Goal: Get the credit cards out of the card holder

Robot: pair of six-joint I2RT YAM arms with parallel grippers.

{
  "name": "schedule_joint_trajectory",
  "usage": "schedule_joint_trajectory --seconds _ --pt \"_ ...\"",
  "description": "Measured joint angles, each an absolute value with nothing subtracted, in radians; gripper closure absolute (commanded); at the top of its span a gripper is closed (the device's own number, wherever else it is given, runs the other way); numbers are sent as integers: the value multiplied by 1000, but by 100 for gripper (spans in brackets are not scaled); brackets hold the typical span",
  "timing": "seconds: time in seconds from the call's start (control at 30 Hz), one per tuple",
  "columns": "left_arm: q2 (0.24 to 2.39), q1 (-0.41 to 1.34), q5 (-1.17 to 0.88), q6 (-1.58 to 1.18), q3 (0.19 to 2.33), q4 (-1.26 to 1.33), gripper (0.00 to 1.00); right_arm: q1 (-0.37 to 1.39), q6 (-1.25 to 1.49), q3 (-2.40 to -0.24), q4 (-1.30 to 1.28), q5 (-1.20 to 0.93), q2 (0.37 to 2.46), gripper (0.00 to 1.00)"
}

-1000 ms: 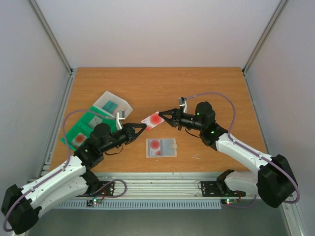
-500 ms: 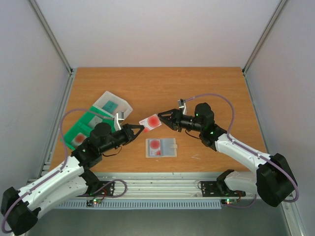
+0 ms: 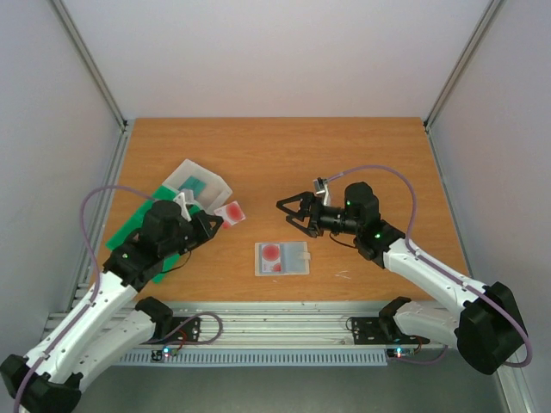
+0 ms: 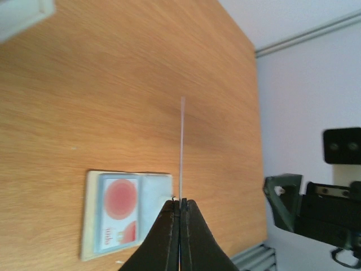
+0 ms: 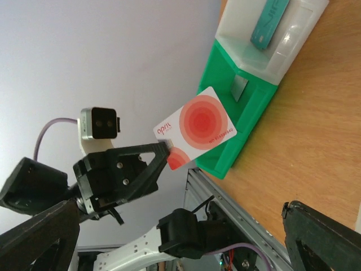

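Now the left gripper (image 3: 215, 220) has its jaws clamped tight on a thin white plastic card with red concentric circles (image 3: 232, 212), pinching it by one short edge and holding it up off the orange-brown wooden tabletop (image 3: 344, 155). From the left wrist view that card (image 4: 182, 141) shows edge-on, a fine pale line rising straight out from between the black fingertips (image 4: 166, 237). Over on the right wrist view you get its full face (image 5: 197, 127), red circles and lettering, up in the air near the green compartmented plastic tray (image 5: 225, 141).

The right gripper (image 3: 285, 214) stands wide open with nothing between its fingers. It is well apart from the card and points towards it across the middle of the table.

Down between the two arms, the pale translucent rectangular card holder (image 3: 297, 258) lies flat on the wood, and a second red-circled card (image 3: 270, 253) sits in its left panel.

At the far left, the clear plastic box (image 3: 215, 185) sits at the tray's far end with a teal card (image 3: 194, 184) inside it. A small grey card (image 5: 240, 88) stands in one tray compartment.
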State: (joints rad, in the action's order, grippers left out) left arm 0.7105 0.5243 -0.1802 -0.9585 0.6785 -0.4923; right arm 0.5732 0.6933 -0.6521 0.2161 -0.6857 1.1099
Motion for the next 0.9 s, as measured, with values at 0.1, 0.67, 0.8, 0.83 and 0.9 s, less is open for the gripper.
schedule_joint_trajectory --seconds 0.1,0.67,0.8,0.83,0.9 --pt "744 459 -217 -919 733 -582 100 573 680 -652 193 -688 1110 2" --pt "838 36 -413 -708 844 -954 100 555 669 -651 202 -756 1168 2" --pt "820 -53 -369 -676 870 -1031 100 539 671 -651 223 -775 1184 2" --pt "810 -70 -352 -671 878 -1049 100 535 672 -650 229 -780 1188 2" --pt "793 -99 -319 -664 894 -1081 100 523 676 -646 249 -793 1200 2"
